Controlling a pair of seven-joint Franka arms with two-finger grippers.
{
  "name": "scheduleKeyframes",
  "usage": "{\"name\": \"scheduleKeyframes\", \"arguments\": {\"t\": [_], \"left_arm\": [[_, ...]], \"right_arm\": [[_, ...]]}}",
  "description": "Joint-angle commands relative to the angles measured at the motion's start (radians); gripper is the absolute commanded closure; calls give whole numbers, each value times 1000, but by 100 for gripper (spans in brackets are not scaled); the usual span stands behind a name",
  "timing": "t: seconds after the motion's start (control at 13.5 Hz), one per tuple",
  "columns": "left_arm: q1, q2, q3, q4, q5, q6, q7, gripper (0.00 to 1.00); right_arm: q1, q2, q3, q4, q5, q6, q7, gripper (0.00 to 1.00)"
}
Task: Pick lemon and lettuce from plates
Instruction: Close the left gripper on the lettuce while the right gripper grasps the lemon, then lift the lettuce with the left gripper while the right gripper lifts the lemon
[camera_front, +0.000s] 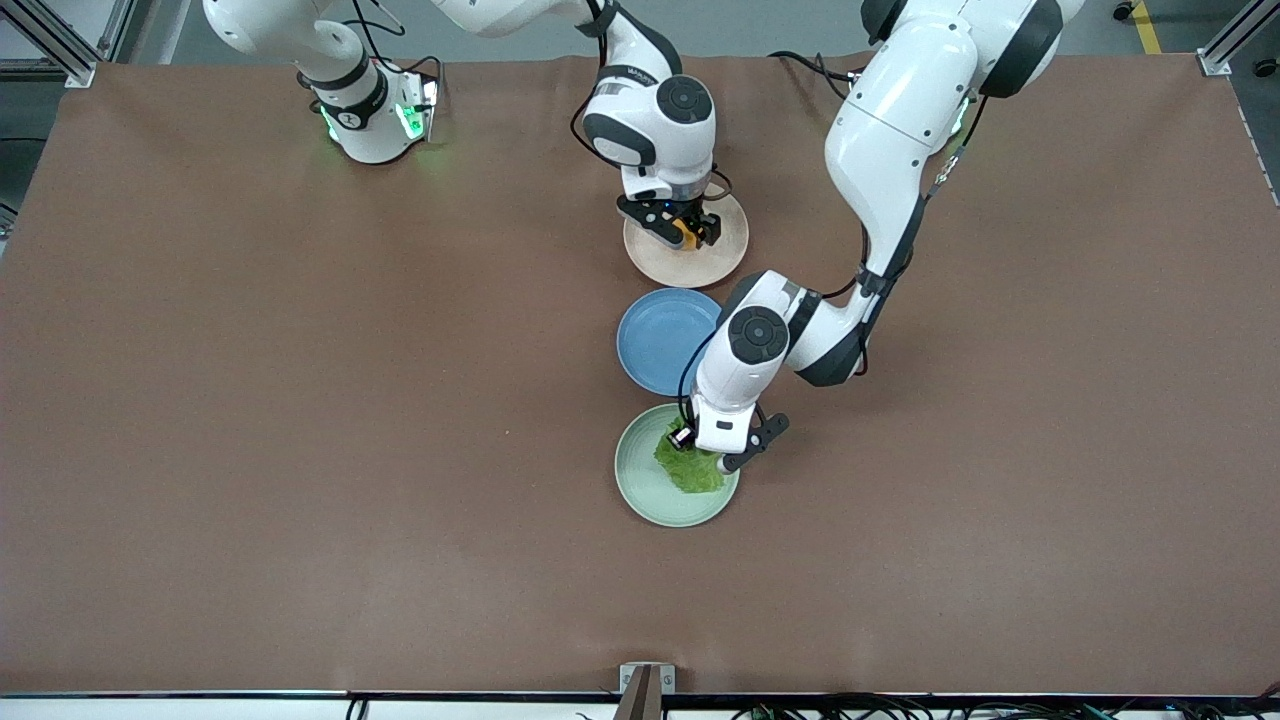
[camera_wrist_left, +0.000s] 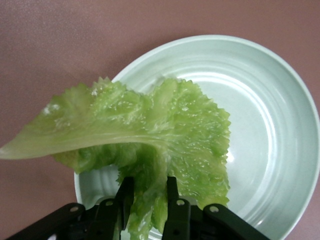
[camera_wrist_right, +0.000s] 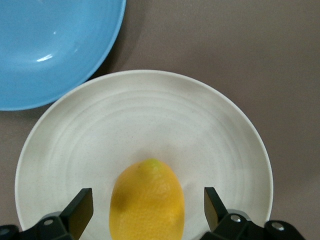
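3 plates sit in a row on the brown table: beige-pink plate farthest from the front cam, blue plate in the middle, mint green plate nearest.

Right gripper is low over the beige-pink plate. Front view shows only a bit of orange-yellow between the fingers; the right wrist view gives the rest — the lemon lies on the plate with the fingers spread wide on either side, gaps to the skin, so not touching. That view also catches the blue plate's rim just beside the beige one.

Left gripper is at the mint green plate's edge toward the left arm's end. In the front view the wrist covers part of the lettuce. The left wrist view shows the fingers: partly open, closing on the lettuce near one edge, the leaf bowed up off the plate, its pale stem end sticking out past the rim over the table.

No readable writing or brand marks in any view.
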Motion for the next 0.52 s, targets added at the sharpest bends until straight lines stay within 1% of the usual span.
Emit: {"name": "scheduleKeyframes", "arguments": {"t": [0.0, 0.07, 0.22, 0.3, 0.44], "left_arm": [[-6, -2, 4, 13, -4, 8, -1, 82], [-9, -8, 4, 13, -4, 8, -6, 86], [-14, -34, 2, 11, -12, 3, -7, 92], [-14, -54, 1, 5, -13, -4, -7, 95], [-11, -110, -7, 1, -15, -55, -9, 99]], "right_arm": [[26, 24, -13, 15, -39, 7, 49, 7], [41, 33, -19, 19, -55, 7, 73, 7], [43, 58, -19, 59, -79, 6, 124, 7], [43, 59, -19, 62, -86, 6, 133, 7], [43, 61, -19, 67, -83, 6, 141, 8]]}}
